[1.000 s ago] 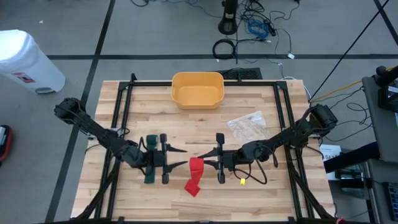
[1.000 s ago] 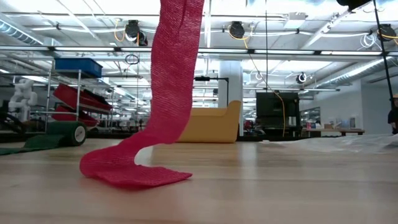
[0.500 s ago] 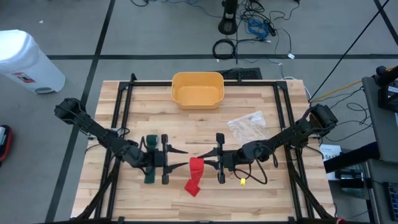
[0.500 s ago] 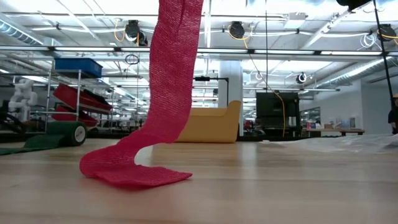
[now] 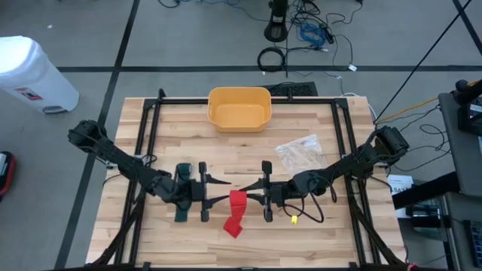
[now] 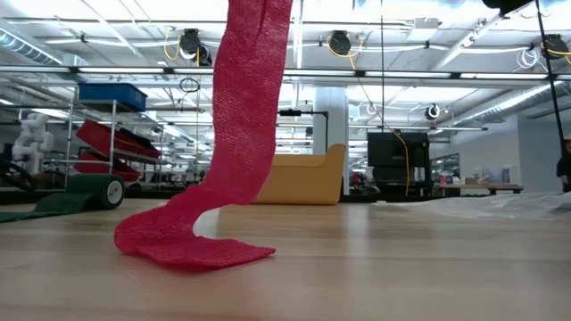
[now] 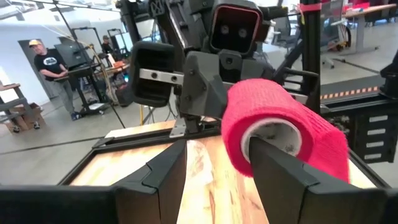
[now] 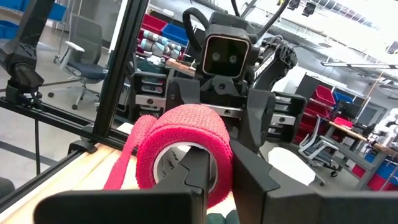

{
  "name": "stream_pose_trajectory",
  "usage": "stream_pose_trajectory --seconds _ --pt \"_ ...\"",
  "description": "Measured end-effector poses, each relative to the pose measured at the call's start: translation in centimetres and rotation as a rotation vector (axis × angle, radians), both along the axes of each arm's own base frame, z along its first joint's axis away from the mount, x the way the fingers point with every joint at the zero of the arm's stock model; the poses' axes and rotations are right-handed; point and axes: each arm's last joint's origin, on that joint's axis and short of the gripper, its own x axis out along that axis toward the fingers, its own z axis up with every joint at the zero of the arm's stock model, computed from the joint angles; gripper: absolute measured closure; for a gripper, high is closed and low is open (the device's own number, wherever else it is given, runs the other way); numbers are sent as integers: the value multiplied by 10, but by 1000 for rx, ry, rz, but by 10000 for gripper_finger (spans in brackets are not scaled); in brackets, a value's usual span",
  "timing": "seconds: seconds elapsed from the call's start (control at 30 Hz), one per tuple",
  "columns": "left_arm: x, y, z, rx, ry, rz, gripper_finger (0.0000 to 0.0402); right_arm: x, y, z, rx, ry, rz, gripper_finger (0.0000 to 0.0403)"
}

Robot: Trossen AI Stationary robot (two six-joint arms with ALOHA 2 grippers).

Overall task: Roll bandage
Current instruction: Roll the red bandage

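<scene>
Red bandage (image 5: 237,202) — partly rolled, tail draping to the table — clamped by right hand (image 5: 251,199); left hand (image 5: 219,200) apparently has one finger in the core.

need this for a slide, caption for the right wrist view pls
Right gripper pinches the wall of the red bandage roll, facing the left gripper.

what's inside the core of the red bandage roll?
One finger of the left hand reaches into the red bandage roll; the right hand has one finger inside too, pinching the wall. Deeper core is hidden.
</scene>
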Motion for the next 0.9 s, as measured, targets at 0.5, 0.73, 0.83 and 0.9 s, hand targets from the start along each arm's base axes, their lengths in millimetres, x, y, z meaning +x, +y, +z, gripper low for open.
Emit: stream_pose_trajectory --seconds 0.5,0.73,0.83,0.9 --pt "1 1 0 0 1 -8 221 0 0 0 0 1 0 362" --pt "2 2 0 -1 0 -7 221 0 0 0 0 1 0 362" --pt "2 2 0 -2 -3 -7 221 0 0 0 0 1 0 362" --pt "2 2 1 -3 -5 -7 221 0 0 0 0 1 1 362"
